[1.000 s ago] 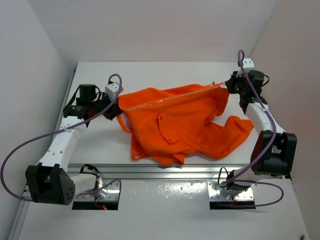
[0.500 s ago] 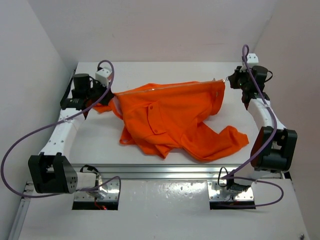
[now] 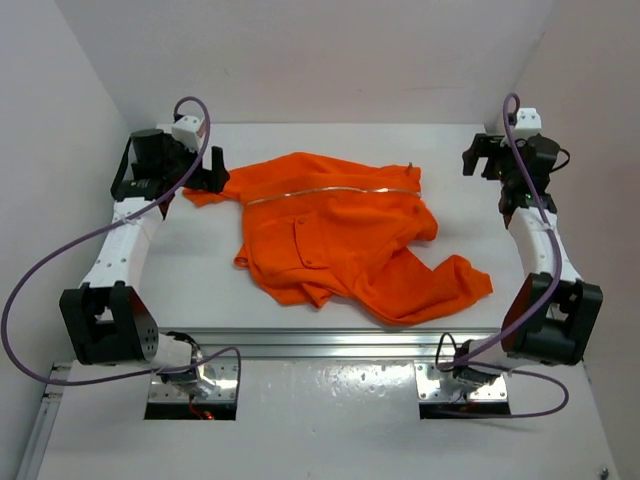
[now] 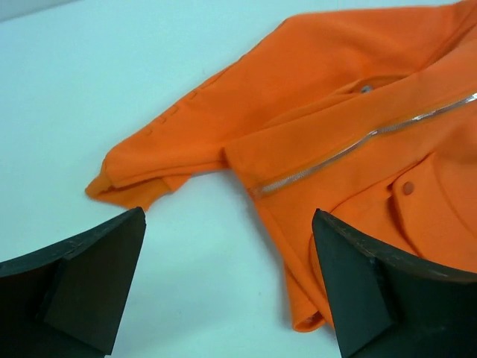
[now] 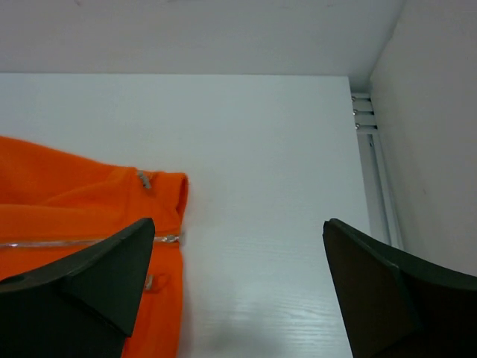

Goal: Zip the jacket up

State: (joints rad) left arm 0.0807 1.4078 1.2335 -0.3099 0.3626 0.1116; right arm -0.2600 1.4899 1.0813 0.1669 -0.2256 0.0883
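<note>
Well, the table (image 3: 330,145) is a plain white board with a slight gloss. It is closed in by a white back wall (image 3: 330,60) and white side walls (image 3: 50,120), so the whole set-up looks like a shallow booth. A metal rail (image 3: 330,343) runs across the near edge, just ahead of the arm bases, and purple cables (image 3: 45,290) loop out from both arms.

The jacket (image 3: 340,235) lies rumpled in the middle of the table. It is bright orange, with its pale zipper (image 3: 330,188) running left to right along the far side. One sleeve (image 3: 455,285) trails toward the near right, and a round snap (image 4: 408,188) shows on a pocket flap.

The left gripper (image 3: 215,178) sits at the jacket's left end, fingers spread wide with nothing between them and a cuff (image 4: 112,183) just beside it. The right gripper (image 3: 478,158) hangs off the right end, likewise spread and empty, with bare table between it and the cloth.
</note>
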